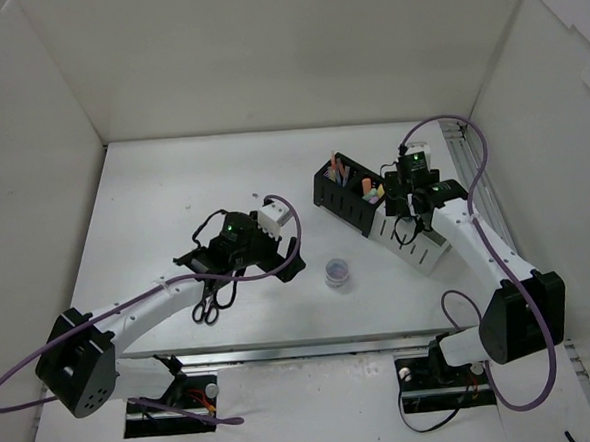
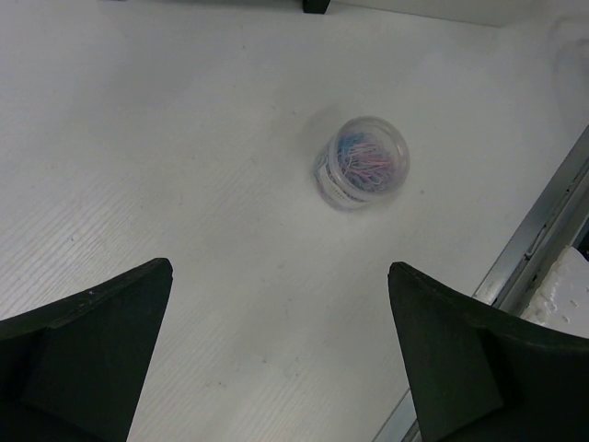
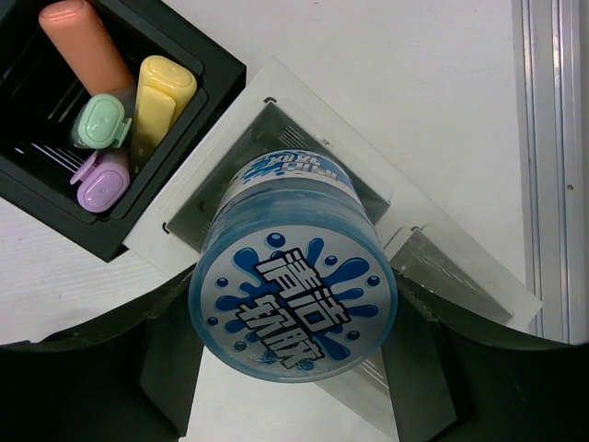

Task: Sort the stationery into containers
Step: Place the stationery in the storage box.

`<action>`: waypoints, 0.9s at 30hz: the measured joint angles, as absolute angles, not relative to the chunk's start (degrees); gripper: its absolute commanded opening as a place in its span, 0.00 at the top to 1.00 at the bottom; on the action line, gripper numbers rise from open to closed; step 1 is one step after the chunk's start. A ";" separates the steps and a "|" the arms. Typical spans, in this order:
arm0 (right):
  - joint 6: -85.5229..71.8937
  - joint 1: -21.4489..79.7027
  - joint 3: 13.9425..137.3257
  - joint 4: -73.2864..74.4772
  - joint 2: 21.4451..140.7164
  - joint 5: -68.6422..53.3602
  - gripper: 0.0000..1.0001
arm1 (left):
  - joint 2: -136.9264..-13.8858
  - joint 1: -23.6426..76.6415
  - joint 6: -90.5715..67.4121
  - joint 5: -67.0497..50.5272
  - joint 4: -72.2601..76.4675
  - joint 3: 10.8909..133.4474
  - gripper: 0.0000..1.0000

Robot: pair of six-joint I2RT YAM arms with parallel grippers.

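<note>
Two items lie loose on the table (image 1: 153, 190), both to the near-left of the white organizer (image 1: 422, 256): the black-handled scissors (image 1: 212, 301), the farther from it, beside the left arm, and a small clear tub (image 2: 362, 166) of pink and blue paper clips, roughly midway between the scissors and the organizer. The left gripper (image 2: 279, 267) hangs over bare table short of that tub, fingers spread wide and holding nothing. Directly above the white organizer, the right gripper (image 3: 294, 318) is clamped on a round blue tub (image 3: 290, 230) with a printed lid, poised over one compartment. Whether its base touches the slot yet I cannot tell. Against the white organizer's far-left side stands the black organizer (image 1: 346, 206), already stocked. Orange, yellow, green and purple highlighters (image 3: 161, 97) sit in the compartment next to the white one, and thin pens (image 1: 340, 166) in the farther one. By my reading the sort is well past half — highlighters and pens are done, the blue tub is nearly placed, and the clip tub and scissors remain.
</note>
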State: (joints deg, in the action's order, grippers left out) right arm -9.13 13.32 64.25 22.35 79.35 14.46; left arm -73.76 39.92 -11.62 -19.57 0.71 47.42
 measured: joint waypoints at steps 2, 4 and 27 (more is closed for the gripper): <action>-9.21 12.99 64.25 22.15 79.35 14.11 0.58 | -74.28 40.56 -11.03 -19.70 0.64 48.16 0.00; -9.34 12.71 64.25 22.06 79.40 13.72 0.52 | -74.63 40.84 -10.63 -19.73 0.60 48.62 0.00; -5.58 17.02 64.25 21.67 76.16 9.87 0.02 | -67.51 41.32 -9.87 -11.77 -3.66 48.16 0.01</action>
